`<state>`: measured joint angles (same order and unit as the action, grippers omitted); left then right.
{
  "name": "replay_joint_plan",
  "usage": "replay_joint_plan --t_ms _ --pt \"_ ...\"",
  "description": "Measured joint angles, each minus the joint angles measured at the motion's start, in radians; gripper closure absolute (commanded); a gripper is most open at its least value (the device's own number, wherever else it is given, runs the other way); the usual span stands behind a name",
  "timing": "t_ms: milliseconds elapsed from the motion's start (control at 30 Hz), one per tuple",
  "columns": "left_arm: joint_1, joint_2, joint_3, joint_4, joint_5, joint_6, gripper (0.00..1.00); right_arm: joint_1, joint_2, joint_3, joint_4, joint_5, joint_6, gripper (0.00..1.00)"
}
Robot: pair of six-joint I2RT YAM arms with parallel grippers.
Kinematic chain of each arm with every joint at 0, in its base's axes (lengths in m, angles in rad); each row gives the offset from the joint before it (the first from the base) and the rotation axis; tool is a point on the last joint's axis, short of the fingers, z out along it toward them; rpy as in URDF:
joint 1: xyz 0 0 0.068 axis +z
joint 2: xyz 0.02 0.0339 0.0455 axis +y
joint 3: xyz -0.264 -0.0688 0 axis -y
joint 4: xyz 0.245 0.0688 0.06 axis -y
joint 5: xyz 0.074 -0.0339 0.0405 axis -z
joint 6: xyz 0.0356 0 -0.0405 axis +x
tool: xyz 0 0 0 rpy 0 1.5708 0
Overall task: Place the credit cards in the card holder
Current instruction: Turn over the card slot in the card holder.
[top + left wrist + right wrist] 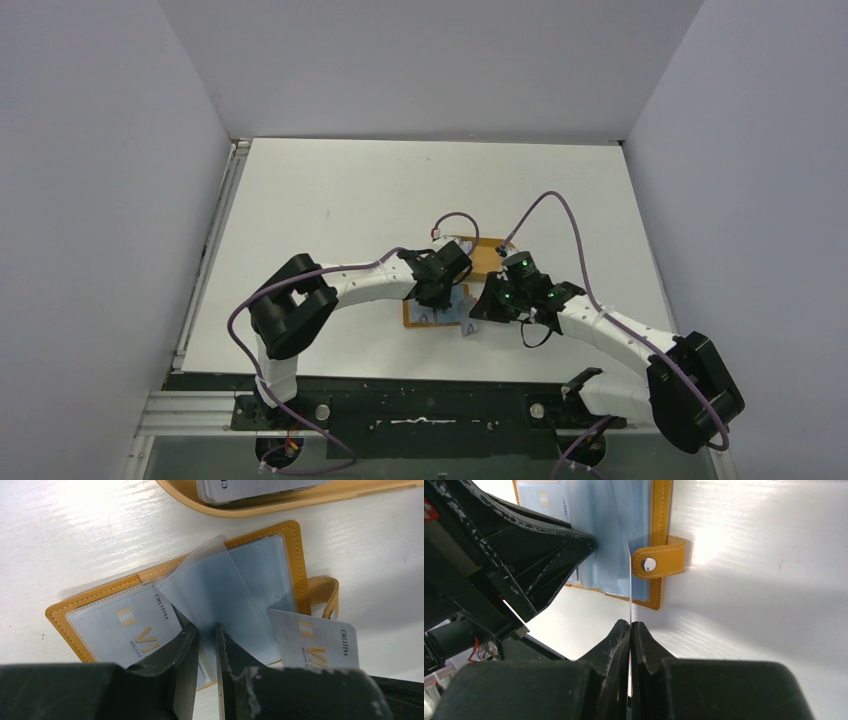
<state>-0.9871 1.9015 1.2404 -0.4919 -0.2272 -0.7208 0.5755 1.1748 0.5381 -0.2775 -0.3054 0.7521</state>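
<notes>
The tan-orange card holder (287,537) lies open on the table, its snap stud (649,564) on the strap at the right. One silvery-blue credit card (125,627) sits in its left clear pocket. My left gripper (206,630) is nearly shut on a clear sleeve page (210,580) and holds it lifted off the holder. My right gripper (630,624) is shut on a second credit card (629,580), seen edge-on, with its far edge at the holder's right side. That card also shows in the left wrist view (315,642). From above, the left gripper is over the holder (425,318) and the right one just off its right side.
An orange oval tray (300,497) holding more cards (250,489) stands just beyond the holder; it also shows from above (492,252). The arms' base rail runs along the near table edge. Grey walls enclose the white table.
</notes>
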Motion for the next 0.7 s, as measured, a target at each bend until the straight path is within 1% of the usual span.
replay_joint_plan --t_ms 133,233,333,500,700 --pt "0.001 0.000 0.000 0.000 0.004 0.000 0.84 0.000 0.025 0.000 0.021 -0.026 0.000 1.00" --pt "0.002 -0.002 -0.002 0.000 0.008 0.000 0.81 0.000 0.053 0.000 0.045 -0.049 0.000 1.00" --pt "0.006 -0.003 -0.003 0.000 0.016 -0.001 0.74 -0.001 0.071 0.000 0.063 -0.064 0.002 1.00" --pt "0.014 -0.022 -0.019 -0.005 0.032 -0.001 0.57 -0.001 0.076 0.000 0.080 -0.081 0.007 1.00" --pt "0.027 -0.070 -0.055 -0.045 0.051 0.000 0.49 0.000 0.094 0.002 0.098 -0.095 0.016 1.00"
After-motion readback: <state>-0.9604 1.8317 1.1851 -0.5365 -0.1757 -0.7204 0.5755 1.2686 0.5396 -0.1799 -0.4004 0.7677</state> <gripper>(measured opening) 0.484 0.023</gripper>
